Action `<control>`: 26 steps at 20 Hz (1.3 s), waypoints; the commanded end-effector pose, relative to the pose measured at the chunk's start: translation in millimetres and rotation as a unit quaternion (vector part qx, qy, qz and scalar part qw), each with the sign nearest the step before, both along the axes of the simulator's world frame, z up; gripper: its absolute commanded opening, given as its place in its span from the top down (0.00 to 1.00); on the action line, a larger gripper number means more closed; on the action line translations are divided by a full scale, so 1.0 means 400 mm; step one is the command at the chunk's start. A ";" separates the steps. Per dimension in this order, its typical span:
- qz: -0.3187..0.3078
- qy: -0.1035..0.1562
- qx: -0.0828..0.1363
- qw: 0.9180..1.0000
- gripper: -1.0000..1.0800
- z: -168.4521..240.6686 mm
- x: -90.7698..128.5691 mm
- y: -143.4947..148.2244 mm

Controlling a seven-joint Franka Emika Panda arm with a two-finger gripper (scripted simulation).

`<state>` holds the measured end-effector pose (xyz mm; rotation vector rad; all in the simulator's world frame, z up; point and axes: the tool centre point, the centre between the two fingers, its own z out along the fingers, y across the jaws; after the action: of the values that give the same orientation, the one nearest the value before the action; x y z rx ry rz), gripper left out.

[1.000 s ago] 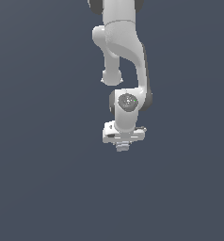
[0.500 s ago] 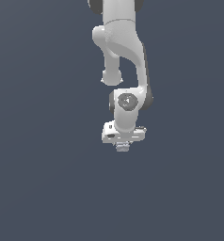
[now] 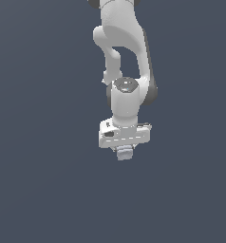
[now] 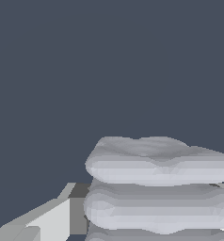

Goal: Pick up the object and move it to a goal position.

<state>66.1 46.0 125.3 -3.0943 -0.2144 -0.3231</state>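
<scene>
The gripper point(image 3: 125, 153) has its jaws clamped on the ridged object point(image 4: 158, 188).

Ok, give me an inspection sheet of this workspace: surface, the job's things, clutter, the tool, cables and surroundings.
Surface: plain dark grey-blue ground, no marks or edges seen.
Job's things: pale grey ridged object sits just under the tool; the wrist view shows its stacked rounded layers close up. No goal marker seen.
Clutter: nothing seen.
Tool: white tool points down with the object at its tip; one finger shows beside the object in the wrist view. A firm grasp cannot be confirmed.
Cables: nothing seen.
Surroundings: only the white arm reaching down from the top of the exterior view; otherwise nothing seen.
</scene>
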 end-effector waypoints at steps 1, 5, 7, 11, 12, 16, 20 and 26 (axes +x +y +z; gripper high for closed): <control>0.012 -0.040 0.005 0.999 1.00 0.091 0.054 -0.007; 0.035 -0.110 0.015 0.993 1.00 0.259 0.130 -0.016; 0.046 -0.144 0.021 0.988 1.00 0.346 0.159 -0.021; 0.066 -0.205 0.030 0.976 1.00 0.505 0.195 -0.030; 0.070 -0.218 0.032 0.973 1.00 0.540 0.200 -0.032; 0.086 -0.265 0.041 0.959 1.00 0.668 0.211 -0.040; 0.099 -0.303 0.048 0.947 1.00 0.773 0.210 -0.048; 0.111 -0.340 0.057 0.932 1.00 0.876 0.201 -0.057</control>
<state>147.6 23.8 466.7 -2.6917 -0.5151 -1.3029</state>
